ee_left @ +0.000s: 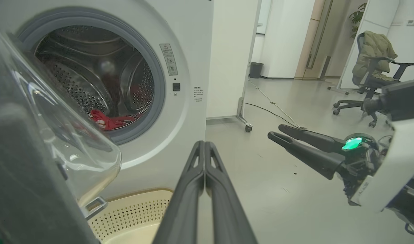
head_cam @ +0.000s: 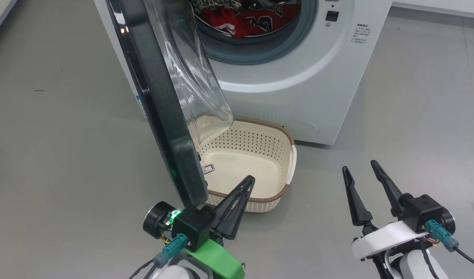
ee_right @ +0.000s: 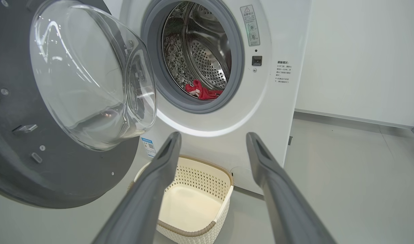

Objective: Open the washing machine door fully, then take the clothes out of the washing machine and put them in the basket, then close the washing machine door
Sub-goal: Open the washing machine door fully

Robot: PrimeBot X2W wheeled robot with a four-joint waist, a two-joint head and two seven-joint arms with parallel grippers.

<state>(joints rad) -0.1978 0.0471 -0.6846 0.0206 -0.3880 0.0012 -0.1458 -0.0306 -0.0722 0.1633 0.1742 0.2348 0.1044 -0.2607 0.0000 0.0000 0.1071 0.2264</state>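
The washing machine point(head_cam: 299, 89) point(ee_left: 180, 112) point(ee_right: 261, 112) stands with its door point(head_cam: 163, 104) point(ee_left: 20, 162) point(ee_right: 58, 112) swung out towards me, roughly edge-on in the head view. The red clothes point(head_cam: 252, 21) point(ee_left: 107, 121) point(ee_right: 202, 91) lie low in the steel drum. The cream basket point(head_cam: 283, 162) point(ee_left: 132, 211) point(ee_right: 197, 189) sits empty on the floor below the opening, partly under the door's glass bowl. My left gripper point(head_cam: 249, 180) point(ee_left: 204, 144) is shut on nothing, just right of the door's lower edge, its tips over the basket's near rim. My right gripper point(head_cam: 359, 166) point(ee_right: 212, 137) hangs open to the right of the basket, also seen from the left wrist point(ee_left: 278, 132).
Grey floor point(head_cam: 58, 135) spreads to the left and right of the machine. The left wrist view shows a cable point(ee_left: 274, 108) on the floor, a wheeled partition foot point(ee_left: 246, 123) and an office chair point(ee_left: 376, 74) with a coat far behind my right arm.
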